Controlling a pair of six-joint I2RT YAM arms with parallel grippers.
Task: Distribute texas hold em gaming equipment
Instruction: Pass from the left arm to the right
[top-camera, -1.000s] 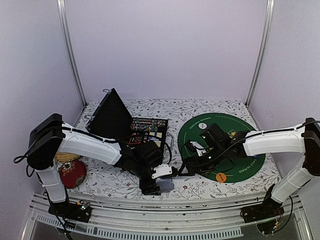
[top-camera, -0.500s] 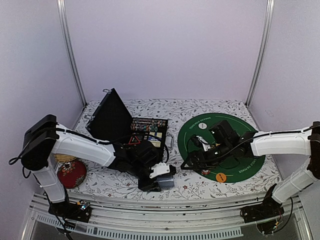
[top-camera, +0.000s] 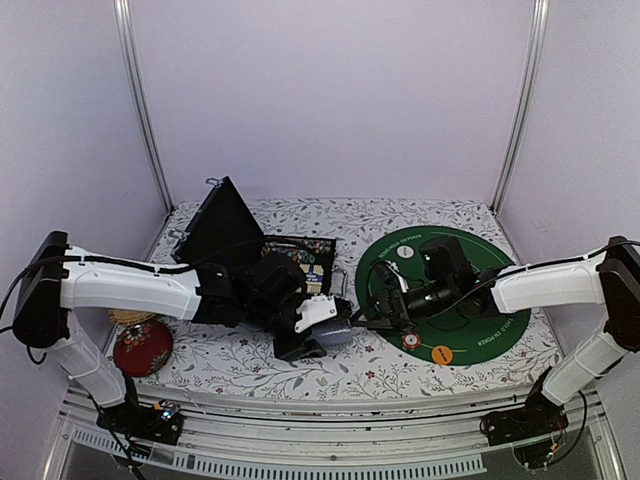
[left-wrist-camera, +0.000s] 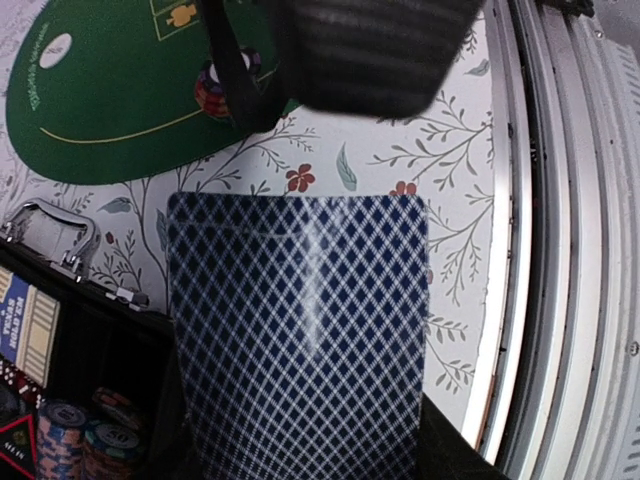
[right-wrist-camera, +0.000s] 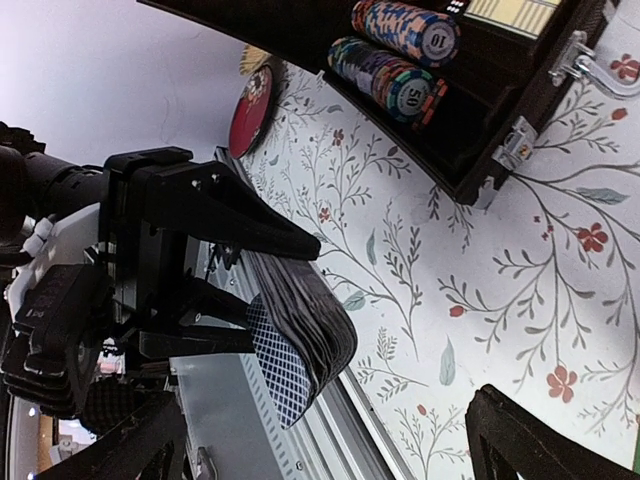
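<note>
Clamping a deck of blue-backed playing cards (left-wrist-camera: 300, 340) beside the black case (top-camera: 292, 258) (lid raised), the left hand (top-camera: 332, 331) faces the right hand (top-camera: 374, 317), spread wide, over the floral worktop (top-camera: 400, 375).

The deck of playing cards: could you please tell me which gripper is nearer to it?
Left. The left gripper is shut on the deck of playing cards, in front of the black case; the right gripper stands open just to the deck's right, not touching it.

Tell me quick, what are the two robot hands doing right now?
Left hand: closed on the deck of cards.
Right hand: open, holding nothing.
</note>
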